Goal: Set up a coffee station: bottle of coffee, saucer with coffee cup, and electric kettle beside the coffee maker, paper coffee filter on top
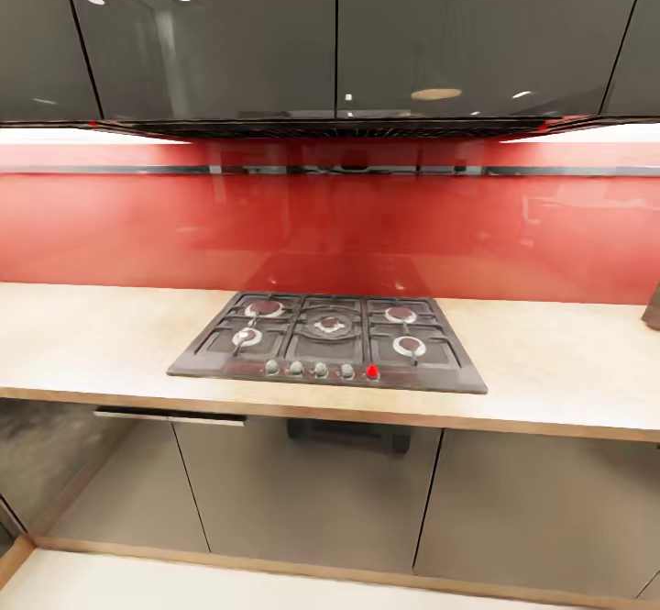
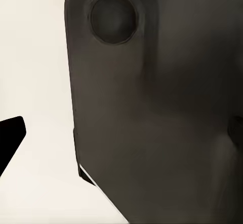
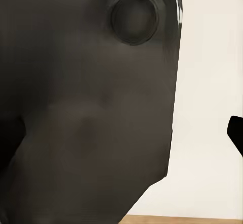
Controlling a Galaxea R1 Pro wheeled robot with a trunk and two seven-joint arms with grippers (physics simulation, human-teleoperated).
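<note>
Red glossy backsplash (image 1: 137, 225) behind light tan speckled worktop (image 1: 92, 344); black five-burner gas hob (image 1: 328, 342) sits centre, dark object (image 1: 654, 307) at far right edge. End effector states: cannot tell.

hob (image 1: 327, 342): black, five burners, set into the light slab, a little left of centre
knobs (image 1: 321, 370): row along the hob's front edge, four grey and one red at the right end
splashback (image 1: 330, 225): glossy red panel behind the hob
wall cabinets (image 1: 330, 32): dark, glossy, reflecting ceiling lights
hood (image 1: 330, 126): thin dark strip under the wall cabinets
base cabinets (image 1: 302, 491): grey doors
floor (image 1: 183, 587): pale
</note>
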